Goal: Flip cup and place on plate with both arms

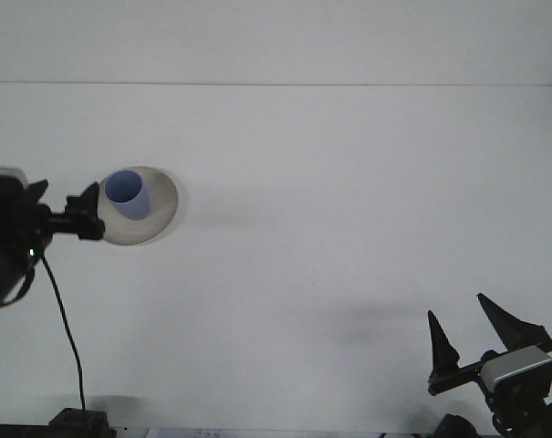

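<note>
Apparently, we are looking at a task that is all but finished. The blue cup (128,194) is standing mouth-up on the plate (162,212), so, judging from how things lie, the flip and the placing are both done and what is left is only for the arms to clear the table (348,182).

We are seeing the cup as a small pale-blue tumbler with a round open rim facing us and walls tapering toward the base. It is sitting on the left part of the plate, leaning slightly as the camera renders it, and nothing is touching it. The plate itself is a shallow, off-white round dish lying on the left side of the white table, well apart from the right arm.

We are finding the left gripper (82,222) high above the table and apart from the cup. Its dark fingers are showing, and its jaws are standing open.

The right gripper (472,333) is hovering low at the bottom right corner, its two dark pointed fingers (440,339) spread wide and holding nothing.
</note>
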You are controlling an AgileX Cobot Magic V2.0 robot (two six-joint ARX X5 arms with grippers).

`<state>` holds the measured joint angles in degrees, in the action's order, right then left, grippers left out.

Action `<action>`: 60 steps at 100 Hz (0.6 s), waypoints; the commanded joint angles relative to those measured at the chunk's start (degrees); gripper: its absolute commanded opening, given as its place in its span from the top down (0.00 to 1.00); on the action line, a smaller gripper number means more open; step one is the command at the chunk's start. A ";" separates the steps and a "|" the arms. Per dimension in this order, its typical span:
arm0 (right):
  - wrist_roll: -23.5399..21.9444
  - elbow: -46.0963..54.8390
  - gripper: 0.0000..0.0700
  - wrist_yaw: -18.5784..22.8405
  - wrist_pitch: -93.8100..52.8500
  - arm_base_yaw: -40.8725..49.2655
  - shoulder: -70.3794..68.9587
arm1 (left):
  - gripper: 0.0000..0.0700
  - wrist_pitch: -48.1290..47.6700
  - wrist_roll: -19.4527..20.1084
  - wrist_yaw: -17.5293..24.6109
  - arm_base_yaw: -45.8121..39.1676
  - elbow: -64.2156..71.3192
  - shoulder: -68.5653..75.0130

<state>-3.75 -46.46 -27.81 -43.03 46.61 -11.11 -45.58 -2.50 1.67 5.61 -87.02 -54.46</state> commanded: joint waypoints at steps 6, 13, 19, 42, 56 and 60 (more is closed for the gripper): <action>0.79 -0.33 0.22 -1.92 0.24 0.59 -0.13 | 0.26 6.12 -3.28 2.21 3.50 16.15 12.20; 0.81 -0.33 0.22 -2.43 -0.35 0.59 -0.13 | 0.26 9.33 -6.29 3.74 5.25 25.27 19.61; 0.85 -0.07 0.22 -2.43 -0.76 0.59 -0.13 | 0.26 11.15 -7.08 3.72 6.16 32.06 25.24; -1.51 4.02 0.22 -1.75 -0.68 0.63 -0.11 | 0.27 14.05 -7.37 4.00 6.51 47.17 38.47; -2.95 4.48 0.26 -1.60 -0.15 0.63 -0.13 | 0.38 13.97 -7.39 4.00 6.51 48.63 40.02; -2.93 4.48 0.40 -1.57 0.17 0.63 -0.13 | 0.53 13.99 -7.41 4.13 6.51 48.63 40.02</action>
<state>-5.41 -41.52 -29.36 -43.83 46.68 -11.11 -32.47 -9.63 5.56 11.92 -37.76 -14.31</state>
